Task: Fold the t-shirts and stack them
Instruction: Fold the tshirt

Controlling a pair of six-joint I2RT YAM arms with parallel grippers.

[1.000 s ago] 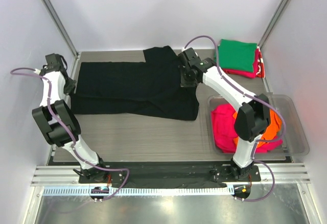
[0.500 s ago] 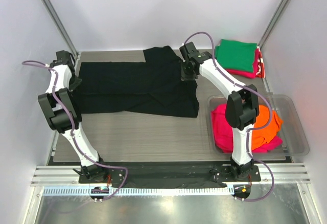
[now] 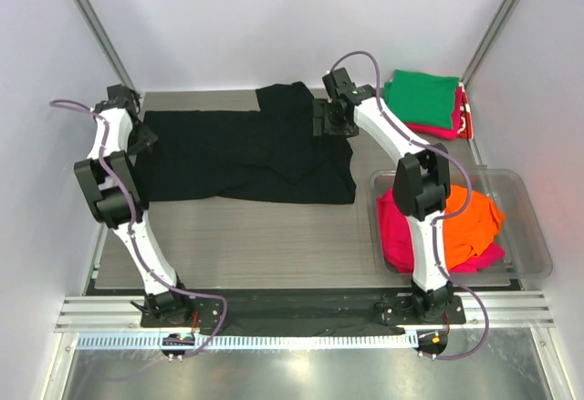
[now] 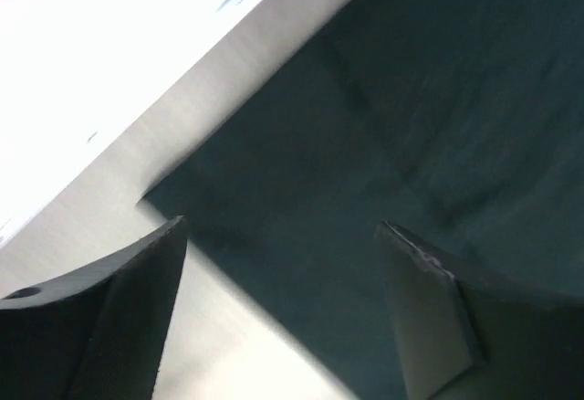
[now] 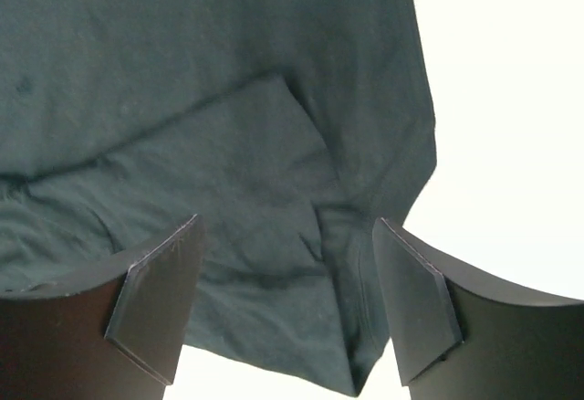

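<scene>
Overhead, white walls [image 3: 274, 16] are enclosing the grey wood-grain table [image 3: 255, 236]. The black t-shirt [image 3: 228, 153] is lying spread across the upper centre, with the left gripper [image 4: 281, 226] and right gripper [image 5: 287, 222] hovering at its ends, both gaping and holding nothing.

White arm links [image 3: 392, 140], black joints [image 3: 418, 190] — thin purple cables [image 3: 360, 57].
</scene>
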